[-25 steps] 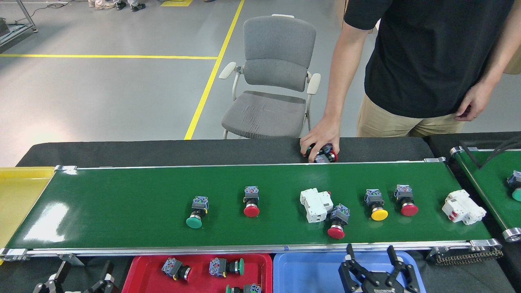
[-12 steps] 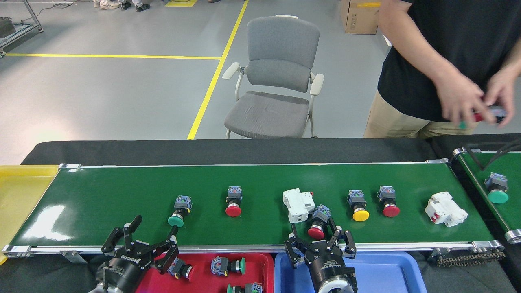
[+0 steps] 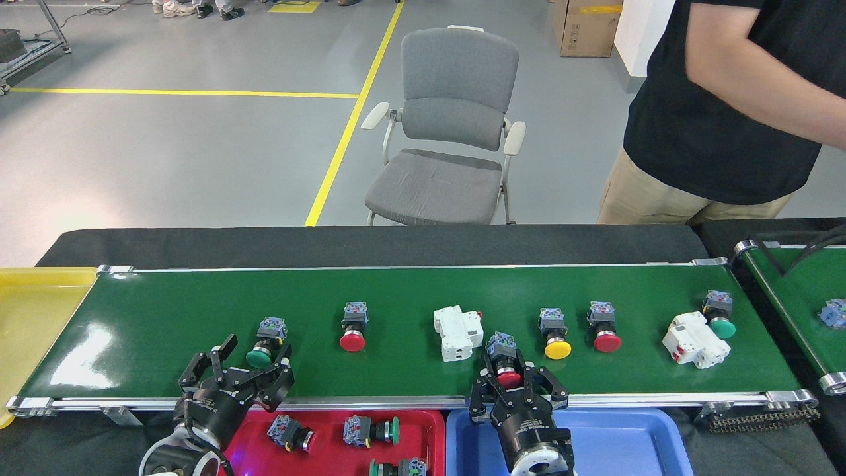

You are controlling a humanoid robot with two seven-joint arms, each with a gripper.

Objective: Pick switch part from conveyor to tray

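The conveyor (image 3: 410, 291) carries several switch parts. My left gripper (image 3: 256, 357) stands open at the belt's near edge, its fingers on either side of a green-capped switch part (image 3: 264, 344). My right gripper (image 3: 507, 370) is closing its fingers on a red-capped switch part (image 3: 503, 360). Further parts lie along the belt: a red one (image 3: 353, 330), a yellow one (image 3: 555, 336), another red one (image 3: 604, 330) and a green one (image 3: 719, 317). The red tray (image 3: 433, 423) below the belt holds several switch parts.
Two white breaker blocks (image 3: 457, 332) (image 3: 694, 340) also lie on the belt. A blue tray (image 3: 621, 439) sits beside the red one and a yellow bin (image 3: 33, 311) at the left end. A shorter belt (image 3: 793, 291) is at right. A person (image 3: 714, 119) stands behind, near a grey chair (image 3: 449, 132).
The belt has carried the parts leftward. Both grippers have come down to the belt's near edge around a green and a red switch part. The person's hands left the table; a green part now lies at right.
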